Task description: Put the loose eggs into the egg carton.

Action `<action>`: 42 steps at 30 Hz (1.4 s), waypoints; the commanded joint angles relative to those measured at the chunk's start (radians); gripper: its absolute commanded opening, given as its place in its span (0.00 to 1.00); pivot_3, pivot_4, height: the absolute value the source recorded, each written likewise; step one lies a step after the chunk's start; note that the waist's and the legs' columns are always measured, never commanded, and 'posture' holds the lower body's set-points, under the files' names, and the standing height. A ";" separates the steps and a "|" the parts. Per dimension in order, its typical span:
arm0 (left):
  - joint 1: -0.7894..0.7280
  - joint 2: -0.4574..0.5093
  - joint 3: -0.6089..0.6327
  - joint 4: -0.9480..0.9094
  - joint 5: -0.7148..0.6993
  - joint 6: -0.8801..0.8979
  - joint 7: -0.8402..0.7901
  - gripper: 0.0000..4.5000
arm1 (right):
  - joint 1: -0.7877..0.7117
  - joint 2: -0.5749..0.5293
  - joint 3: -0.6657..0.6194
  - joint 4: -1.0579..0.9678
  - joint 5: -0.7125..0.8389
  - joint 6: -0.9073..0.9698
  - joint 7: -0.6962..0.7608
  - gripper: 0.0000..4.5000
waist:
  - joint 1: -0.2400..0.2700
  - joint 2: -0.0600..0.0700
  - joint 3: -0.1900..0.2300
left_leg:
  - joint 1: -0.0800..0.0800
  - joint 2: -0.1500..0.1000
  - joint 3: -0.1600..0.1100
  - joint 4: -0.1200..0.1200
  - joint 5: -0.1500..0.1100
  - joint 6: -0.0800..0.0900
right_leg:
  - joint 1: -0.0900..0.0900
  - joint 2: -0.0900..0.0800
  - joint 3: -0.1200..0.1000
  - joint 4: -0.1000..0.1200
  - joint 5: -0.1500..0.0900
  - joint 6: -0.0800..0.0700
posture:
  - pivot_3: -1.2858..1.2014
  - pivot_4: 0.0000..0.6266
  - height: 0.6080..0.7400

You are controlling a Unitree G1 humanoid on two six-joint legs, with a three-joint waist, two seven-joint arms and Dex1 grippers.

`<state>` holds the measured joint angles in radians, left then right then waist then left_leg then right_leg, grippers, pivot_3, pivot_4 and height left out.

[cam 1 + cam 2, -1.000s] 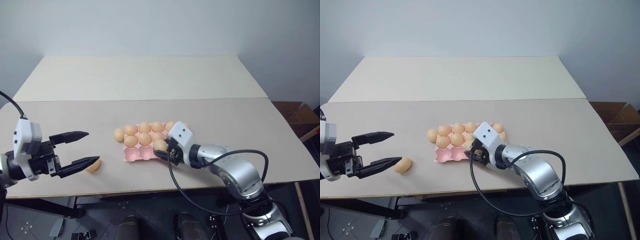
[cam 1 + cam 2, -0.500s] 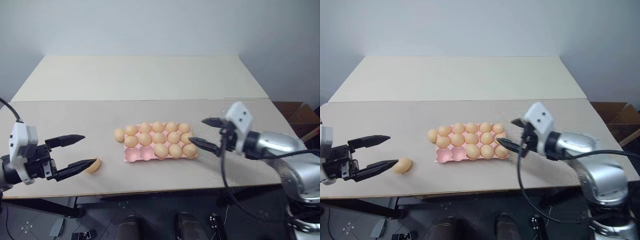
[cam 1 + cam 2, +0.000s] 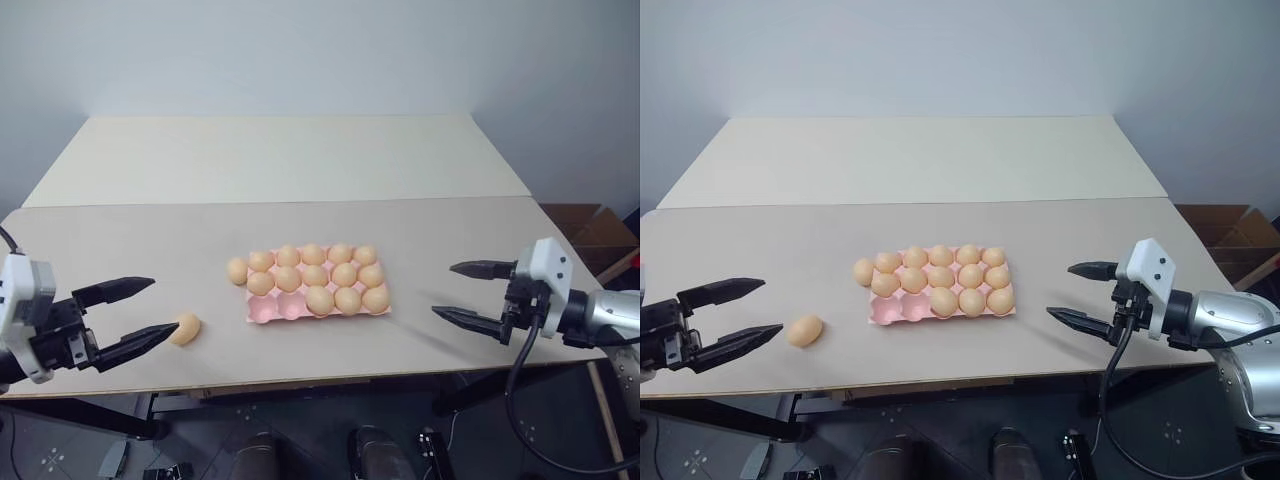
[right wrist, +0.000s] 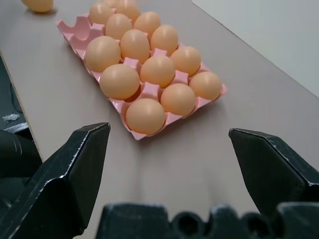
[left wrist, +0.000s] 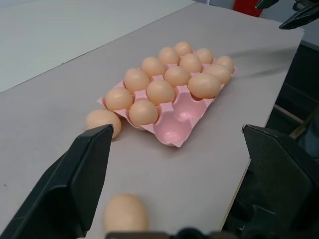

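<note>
The pink egg carton (image 3: pixel 270 309) lies at the middle of the table with several eggs (image 3: pixel 321 299) in its cups; two front-left cups are bare. One loose egg (image 3: pixel 237 270) rests against the carton's far left corner. Another loose egg (image 3: pixel 185 328) lies further left, just past the lower fingertip of my left gripper (image 3: pixel 163 306), which is open and holds nothing. In the left wrist view this egg (image 5: pixel 125 212) sits low between the fingers (image 5: pixel 84 174). My right gripper (image 3: pixel 443 289) hangs open and empty to the right of the carton, apart from it.
The table is two panels with a seam (image 3: pixel 400 198) across it, the far panel lighter. The front edge (image 3: pixel 320 379) runs close below the carton and both grippers. A cardboard box (image 3: pixel 590 225) stands off the table's right side.
My right gripper left an egg in the carton's front row, opened, and swung well away to the right. The left gripper drew back slightly to the left, still open.
</note>
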<state>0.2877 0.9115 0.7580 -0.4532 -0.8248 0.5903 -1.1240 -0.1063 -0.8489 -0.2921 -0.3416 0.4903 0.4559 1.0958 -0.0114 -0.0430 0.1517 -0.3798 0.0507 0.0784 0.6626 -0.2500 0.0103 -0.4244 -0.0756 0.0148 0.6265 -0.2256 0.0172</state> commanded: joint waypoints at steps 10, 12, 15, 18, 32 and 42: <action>0.040 -0.046 -0.044 -0.004 0.136 0.088 0.269 1.00 | -0.061 -0.017 0.017 -0.021 0.015 -0.021 -0.021 0.99 | 0.000 0.000 0.000 | -0.001 -0.001 -0.001 0.000 0.000 0.000 | 0.000 0.000 0.000 0.000 0.003 -0.002 | 0.52 0.24 1.00; 0.023 -0.053 -0.088 0.017 0.159 0.111 0.311 1.00 | -0.056 -0.011 0.024 -0.035 0.016 -0.023 -0.034 0.99 | 0.001 0.000 0.000 | -0.001 0.000 -0.001 0.000 0.000 0.000 | 0.000 0.000 0.000 0.000 0.002 -0.002 | 0.52 0.24 1.00; -0.007 -0.070 -0.154 0.047 0.166 0.132 0.340 1.00 | -0.047 -0.006 0.028 -0.056 0.018 -0.029 -0.046 0.99 | 0.003 0.000 0.000 | -0.001 -0.001 -0.001 0.000 0.000 0.000 | 0.000 0.000 0.000 0.000 0.002 -0.002 | 0.52 0.24 1.00; -0.027 -0.071 -0.209 0.063 0.188 0.124 0.339 1.00 | -0.040 -0.001 0.022 -0.078 0.025 -0.024 -0.060 0.99 | 0.003 0.000 0.000 | -0.002 -0.001 -0.001 0.000 0.000 0.000 | 0.000 0.000 0.000 -0.001 0.004 -0.002 | 0.52 0.24 1.00; -0.123 -0.024 -0.353 0.092 0.257 0.194 0.367 0.57 | -0.023 0.009 0.014 -0.122 0.046 -0.014 -0.109 1.00 | 0.003 0.000 0.000 | -0.002 -0.001 -0.001 0.000 0.000 0.000 | -0.001 0.000 -0.001 0.000 0.004 -0.001 | 0.52 0.24 1.00; -0.260 -0.042 -0.387 -0.005 0.157 0.110 0.245 0.37 | -0.033 0.013 0.028 -0.131 0.058 -0.013 -0.144 1.00 | 0.011 0.000 0.000 | -0.003 -0.001 -0.002 0.000 0.000 0.000 | -0.001 -0.001 -0.001 -0.001 0.005 0.000 | 0.52 0.24 1.00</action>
<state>0.0652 0.8688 0.3959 -0.4204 -0.6518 0.7293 -0.8585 -0.1178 -0.8354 -0.2477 -0.4478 0.5334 0.4517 0.9582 -0.0004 -0.0433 0.1517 -0.3829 0.0494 0.0768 0.6627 -0.2501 0.0105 -0.4249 -0.0765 0.0137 0.6256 -0.2204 0.0172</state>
